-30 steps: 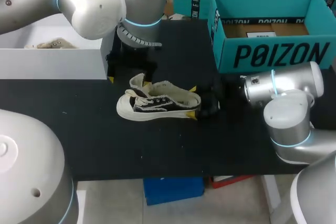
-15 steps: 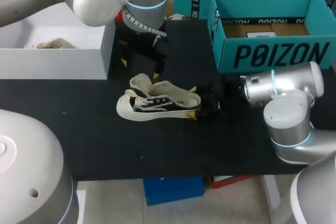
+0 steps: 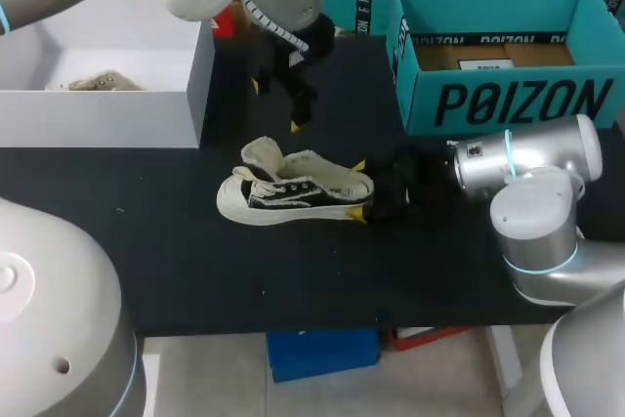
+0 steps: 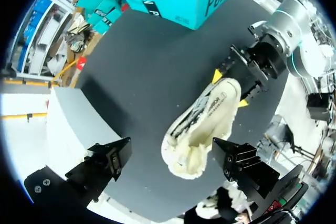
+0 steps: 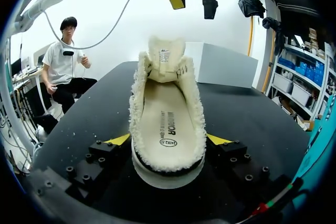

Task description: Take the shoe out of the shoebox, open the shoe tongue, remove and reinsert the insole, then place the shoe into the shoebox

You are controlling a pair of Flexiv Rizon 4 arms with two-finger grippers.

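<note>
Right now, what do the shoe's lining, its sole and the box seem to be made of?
The shoe has a lining like cream fleece, fuzzy and matte; its upper is perhaps black canvas. The sole is probably off-white rubber, a smooth band. The box is likely teal cardboard, matte, with a brown inner floor showing.

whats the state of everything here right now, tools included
black and cream fleece-lined sneaker: upright on its sole, tongue open
cream insole: lying inside the sneaker
teal cardboard shoebox: open, no shoe seen inside
white rectangular box: open-topped
left tool: open, empty, up behind the sneaker
right tool: shut on the sneaker's heel
</note>
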